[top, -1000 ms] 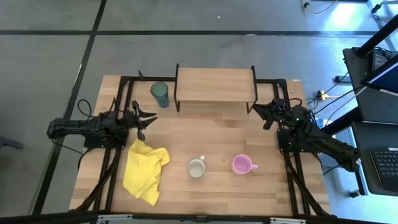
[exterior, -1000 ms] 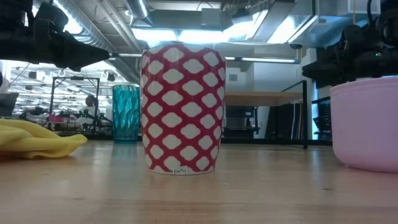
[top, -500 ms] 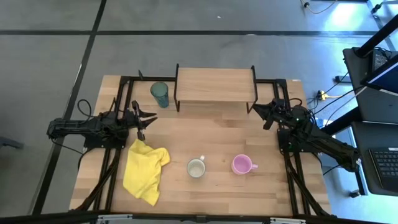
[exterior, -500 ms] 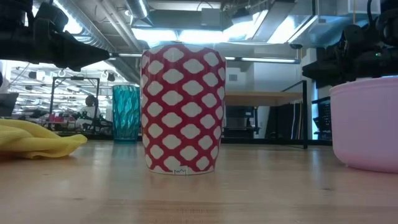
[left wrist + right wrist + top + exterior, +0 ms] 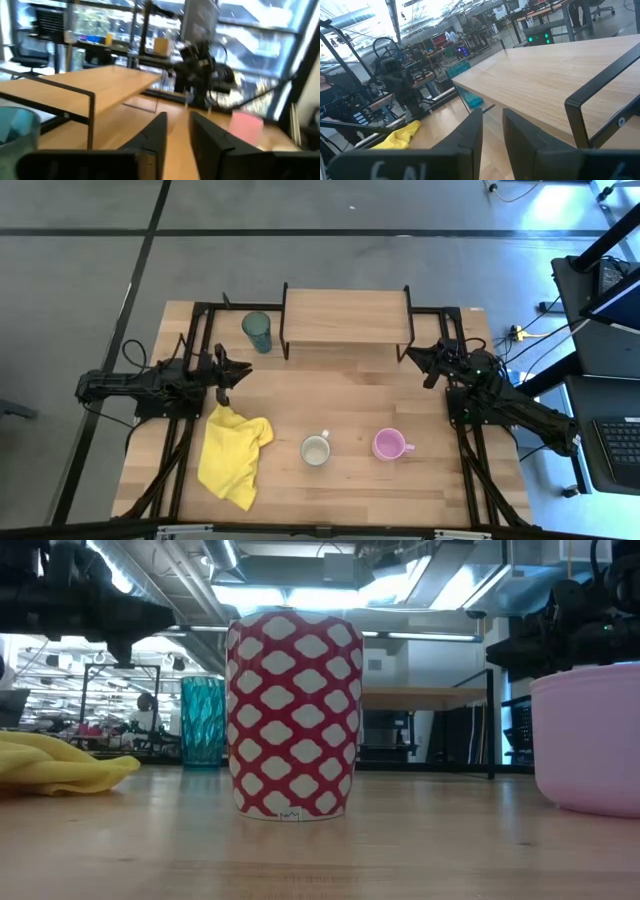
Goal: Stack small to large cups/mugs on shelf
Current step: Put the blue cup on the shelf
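Note:
The teal tumbler [image 5: 256, 331] stands on the table by the shelf's left legs and also shows in the low view [image 5: 203, 723]. The light-wood shelf [image 5: 346, 317] stands at the far middle. The small mug, cream inside [image 5: 316, 450] and red-and-white patterned outside [image 5: 293, 715], stands near the front. The pink mug [image 5: 390, 444] stands to its right. My left gripper [image 5: 240, 368] hovers left of the shelf, empty, with only a narrow gap between its fingers [image 5: 178, 135]. My right gripper [image 5: 410, 355] hovers by the shelf's right legs, equally narrow [image 5: 492, 130] and empty.
A crumpled yellow cloth [image 5: 233, 453] lies at the front left, just nearer than my left gripper. The shelf's thin black legs [image 5: 284, 345] stand between the tumbler and the shelf top. Bare tabletop [image 5: 330, 395] lies between the shelf and the mugs.
My left gripper has turned about its own axis while staying in about the same place left of the shelf. The mugs, the tumbler and the cloth have kept still.

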You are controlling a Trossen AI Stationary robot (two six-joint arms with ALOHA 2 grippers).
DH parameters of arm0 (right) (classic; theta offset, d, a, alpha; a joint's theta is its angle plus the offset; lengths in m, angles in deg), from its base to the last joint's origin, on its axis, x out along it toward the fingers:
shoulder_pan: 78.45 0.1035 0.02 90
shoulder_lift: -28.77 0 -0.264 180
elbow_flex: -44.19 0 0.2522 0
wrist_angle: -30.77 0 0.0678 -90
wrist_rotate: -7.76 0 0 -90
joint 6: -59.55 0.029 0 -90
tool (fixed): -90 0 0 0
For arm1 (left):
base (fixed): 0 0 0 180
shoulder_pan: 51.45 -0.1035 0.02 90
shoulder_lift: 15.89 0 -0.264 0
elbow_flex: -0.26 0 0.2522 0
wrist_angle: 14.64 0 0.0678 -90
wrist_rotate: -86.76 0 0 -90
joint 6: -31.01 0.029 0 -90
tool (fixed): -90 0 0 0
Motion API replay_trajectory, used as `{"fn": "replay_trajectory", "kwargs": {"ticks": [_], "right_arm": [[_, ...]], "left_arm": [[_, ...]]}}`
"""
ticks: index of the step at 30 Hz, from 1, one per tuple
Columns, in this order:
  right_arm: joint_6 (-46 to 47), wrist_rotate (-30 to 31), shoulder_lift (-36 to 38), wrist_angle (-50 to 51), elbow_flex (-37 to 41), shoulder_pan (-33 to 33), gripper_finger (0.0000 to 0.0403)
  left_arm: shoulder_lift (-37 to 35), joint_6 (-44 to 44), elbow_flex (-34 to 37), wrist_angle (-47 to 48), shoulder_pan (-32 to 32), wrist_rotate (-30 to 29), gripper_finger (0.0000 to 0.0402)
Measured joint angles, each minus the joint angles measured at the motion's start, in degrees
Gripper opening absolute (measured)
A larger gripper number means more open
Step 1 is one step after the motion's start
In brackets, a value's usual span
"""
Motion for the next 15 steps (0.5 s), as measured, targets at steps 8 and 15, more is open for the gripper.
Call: {"fn": "replay_trajectory", "kwargs": {"ticks": [8,15], "right_arm": [[0.0,-0.01,0.01,0.0,0.0,-0.01,0.0077],[0.0,-0.01,0.0,0.0,0.0,-0.02,0.0077]], "left_arm": [[0.0,-35.38,-0.03,-6.51,0.0,1.7,0.0073],[0.02,-47.87,0.0,-5.97,-0.02,-0.22,0.0073]]}}
